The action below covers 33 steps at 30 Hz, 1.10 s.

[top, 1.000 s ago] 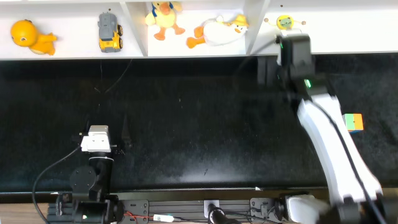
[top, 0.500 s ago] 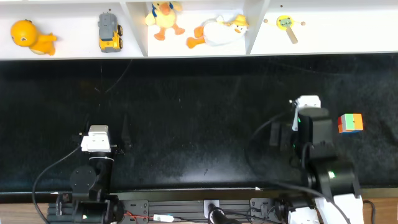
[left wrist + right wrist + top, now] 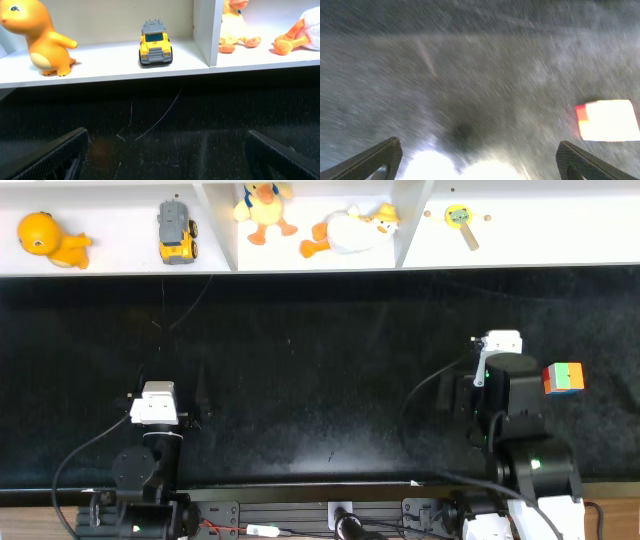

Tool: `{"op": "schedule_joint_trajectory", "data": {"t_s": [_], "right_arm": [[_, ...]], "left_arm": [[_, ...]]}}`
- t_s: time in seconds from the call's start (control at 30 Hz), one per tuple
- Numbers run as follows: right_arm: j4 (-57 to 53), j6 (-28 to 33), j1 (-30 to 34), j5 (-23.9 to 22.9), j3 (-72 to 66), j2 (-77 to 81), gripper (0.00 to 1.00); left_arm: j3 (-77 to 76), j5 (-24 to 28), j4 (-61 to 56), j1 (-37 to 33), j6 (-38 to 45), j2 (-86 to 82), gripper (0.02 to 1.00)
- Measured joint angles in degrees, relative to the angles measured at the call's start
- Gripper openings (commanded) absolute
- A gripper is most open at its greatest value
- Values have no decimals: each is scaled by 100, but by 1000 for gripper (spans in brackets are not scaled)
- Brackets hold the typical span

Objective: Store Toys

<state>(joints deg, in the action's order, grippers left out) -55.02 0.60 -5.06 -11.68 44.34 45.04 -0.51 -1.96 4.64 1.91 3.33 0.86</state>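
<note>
Count: 6 toys.
Shelf [image 3: 110,262] holds 5: 1 orange figure [image 3: 50,238], 1 yellow truck [image 3: 176,232], 2 plush ducks (yellow duck [image 3: 264,210], white duck [image 3: 350,230]) and 1 small stick toy [image 3: 461,222].
Table [image 3: 320,380] holds 1 multicoloured cube [image 3: 563,378].
Shelf dividers [image 3: 222,225]: 2, making 3 bays.
Claws: 2, left claw [image 3: 165,155] and right claw [image 3: 480,160].
</note>
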Motion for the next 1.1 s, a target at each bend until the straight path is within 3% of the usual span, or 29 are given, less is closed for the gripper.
{"op": "schedule_joint_trajectory", "data": {"t_s": [0.23, 0.43, 0.63, 0.8, 1.1], "right_arm": [[210, 1429, 1443, 63, -2, 933, 996], [837, 2951, 3421, 817, -9, 1648, 996], [1657, 3639, 4898, 1261, -11, 2398, 996], [2122, 3803, 5346, 1427, -11, 3084, 1000], [2623, 3576, 5283, 2044, -11, 3670, 998]], "left_arm": [[0, 0, 0, 0, -2, 0, 998], [0, 0, -2, 0, -2, 0, 998], [0, 0, -2, 0, 0, 0, 998], [0, 0, 0, 0, -2, 0, 998], [0, 0, 0, 0, -2, 0, 998]]}}
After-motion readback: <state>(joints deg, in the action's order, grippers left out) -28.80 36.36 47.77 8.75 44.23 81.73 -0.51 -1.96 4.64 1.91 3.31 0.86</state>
